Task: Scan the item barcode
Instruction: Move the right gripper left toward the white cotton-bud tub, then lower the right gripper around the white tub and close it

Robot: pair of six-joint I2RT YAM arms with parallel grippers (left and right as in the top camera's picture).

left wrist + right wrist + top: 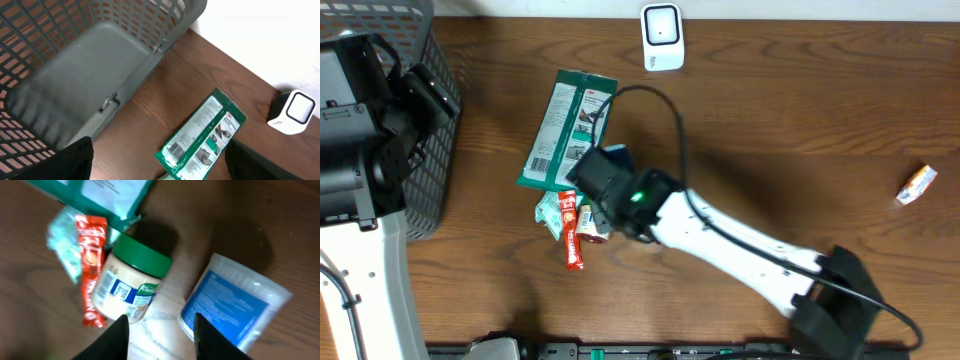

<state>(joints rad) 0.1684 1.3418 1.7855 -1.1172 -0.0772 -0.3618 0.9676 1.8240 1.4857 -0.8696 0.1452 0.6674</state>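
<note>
My right tool (pixel 160 317): fingers (pixel 116 337) parted, only bare wooden surface (pixel 770 110) between them. Released, holding nothing, hanging low over the cluster of items.

Nearest, just past one finger: green-lidded jar (pixel 131 282) on its side, Knorr label up, lid at the far end. Toward the other finger: blue-labelled tub (pixel 235 305), near the jar with a strip of surface between them. I cannot tell which of these is the one to scan.

On the jar's other flank: red sachet (pixel 90 280), lying close along the glass; whether it touches I cannot tell. Beyond that, a crumpled pale green wrapper (pixel 64 242).

Farther out: long green packet (pixel 565 130), flat, white label panel up, one corner close to the jar's lid.

From overhead, my right arm (pixel 740 245) and its cable (pixel 665 110) cross above the cluster and hide most of the jar and tub.

My left tool (pixel 159 145): fingers wide apart, empty, held up over the grey mesh basket (pixel 100 60) at the left edge of the surface.

Farthest: white scanner unit (pixel 662 38) at the far edge, well apart from the cluster, with open wood in between. A lone small sachet (pixel 917 185) lies far off to the right.
</note>
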